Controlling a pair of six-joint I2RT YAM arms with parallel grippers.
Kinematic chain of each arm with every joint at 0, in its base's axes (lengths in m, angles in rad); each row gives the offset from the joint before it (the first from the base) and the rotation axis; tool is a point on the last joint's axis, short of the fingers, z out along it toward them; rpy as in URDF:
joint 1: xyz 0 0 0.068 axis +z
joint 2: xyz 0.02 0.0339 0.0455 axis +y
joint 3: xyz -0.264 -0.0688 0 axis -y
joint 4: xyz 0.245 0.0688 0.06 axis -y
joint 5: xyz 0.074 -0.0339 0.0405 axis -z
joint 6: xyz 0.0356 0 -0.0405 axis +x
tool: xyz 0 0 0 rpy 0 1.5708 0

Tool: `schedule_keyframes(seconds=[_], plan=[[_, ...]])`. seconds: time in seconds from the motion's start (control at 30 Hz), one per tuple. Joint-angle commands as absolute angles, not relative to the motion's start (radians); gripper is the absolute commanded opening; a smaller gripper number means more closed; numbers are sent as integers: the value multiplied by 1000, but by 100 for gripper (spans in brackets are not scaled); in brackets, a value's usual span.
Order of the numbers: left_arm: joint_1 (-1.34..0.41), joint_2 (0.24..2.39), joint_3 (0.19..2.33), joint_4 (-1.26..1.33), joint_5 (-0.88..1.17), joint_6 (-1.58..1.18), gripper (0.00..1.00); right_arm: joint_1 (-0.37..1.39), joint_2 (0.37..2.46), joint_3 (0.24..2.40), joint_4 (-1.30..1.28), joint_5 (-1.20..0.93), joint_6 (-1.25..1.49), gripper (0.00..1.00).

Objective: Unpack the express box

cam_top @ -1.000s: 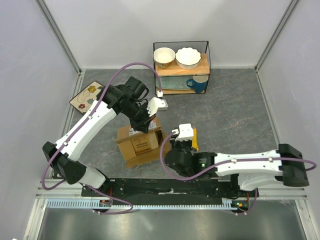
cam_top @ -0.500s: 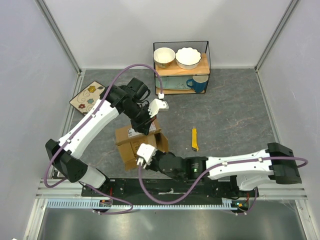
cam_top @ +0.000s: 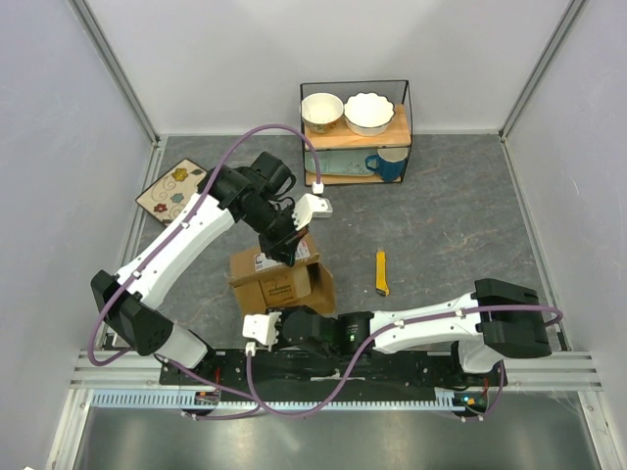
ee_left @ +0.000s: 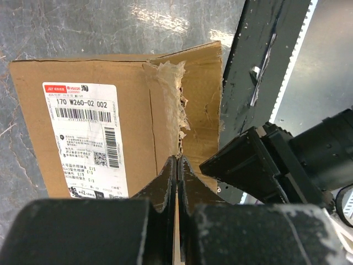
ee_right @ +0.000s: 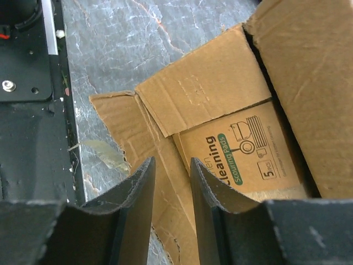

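Top external view: express box [cam_top: 281,284], brown carton, flaps open, white label on one face, on the grey table [cam_top: 460,225] near the arm bases. Left gripper [ee_left: 176,161]: fingers pressed together on a flap edge. Right gripper [ee_right: 171,163]: spread, empty, over the near flap. Inside the box: scouring-pads package [ee_right: 242,146]. Right of the box, apart: yellow utility knife [cam_top: 381,272].

The box [cam_top: 279,279] is plain brown cardboard; its label [ee_left: 83,138] is white with black print and a small red logo. The packet [ee_right: 242,149] inside is brown as well, lettered in green and black. The knife [cam_top: 381,272] is yellow. The table [cam_top: 460,215] is dark grey with pale marble veining. The mat [cam_top: 174,188] is cream with a dark border and coloured flowers. The mug [cam_top: 389,164] is blue, and the shelf [cam_top: 397,125] is light wood. The left arm [cam_top: 181,240] is white and black, its cable [cam_top: 265,126] purple.
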State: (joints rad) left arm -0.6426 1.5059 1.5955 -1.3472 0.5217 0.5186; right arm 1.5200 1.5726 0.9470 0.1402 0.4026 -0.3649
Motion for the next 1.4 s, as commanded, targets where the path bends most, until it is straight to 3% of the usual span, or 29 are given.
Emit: schedule_keyframes(seconds=[0.0, 0.87, 1.03, 1.2, 1.37], plan=[[-643, 1467, 1626, -1539, 586, 563, 2, 1503, 1583, 977, 147, 344, -405, 40], [-669, 1396, 1539, -1539, 581, 583, 2, 1413, 1635, 962, 57, 201, -384, 30], [-667, 1410, 1551, -1540, 574, 577, 2, 1414, 1640, 971, 37, 179, -370, 25], [-669, 1404, 1566, -1539, 572, 571, 2, 1416, 1687, 996, 28, 181, -370, 13], [-669, 1388, 1557, -1539, 583, 563, 2, 1416, 1707, 1017, 37, 293, -396, 7]])
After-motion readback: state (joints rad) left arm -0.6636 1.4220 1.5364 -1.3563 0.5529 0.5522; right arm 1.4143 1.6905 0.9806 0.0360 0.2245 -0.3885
